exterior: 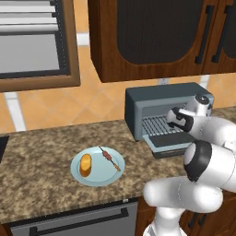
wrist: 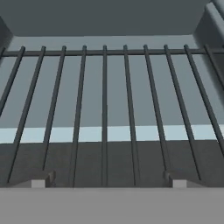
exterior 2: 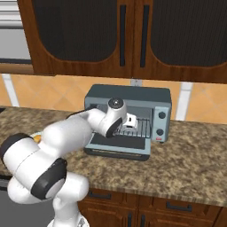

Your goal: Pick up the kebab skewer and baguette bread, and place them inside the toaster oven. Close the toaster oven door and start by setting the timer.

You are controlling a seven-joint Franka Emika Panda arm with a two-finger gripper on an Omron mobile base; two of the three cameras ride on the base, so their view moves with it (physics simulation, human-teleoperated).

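- Nearest to you, the round blue plate is sitting on the speckled stone counter, and both foods are lying on it.
- The baguette bread is resting on the plate's left side. The kebab skewer is lying just beside it on the right. You are not holding either one, so both still need picking up.
- Farther along the counter, the toaster oven door is hanging down flat and open, so that part is ready.
- Your gripper is reaching over the door and into the toaster oven. Its two tips are spread wide apart and are pinching nothing.
- Just past the tips, the wire rack is sitting bare, with no food on it.
- It looks like the job is only starting: you are still to load both foods, shut the door and turn the timer knob.
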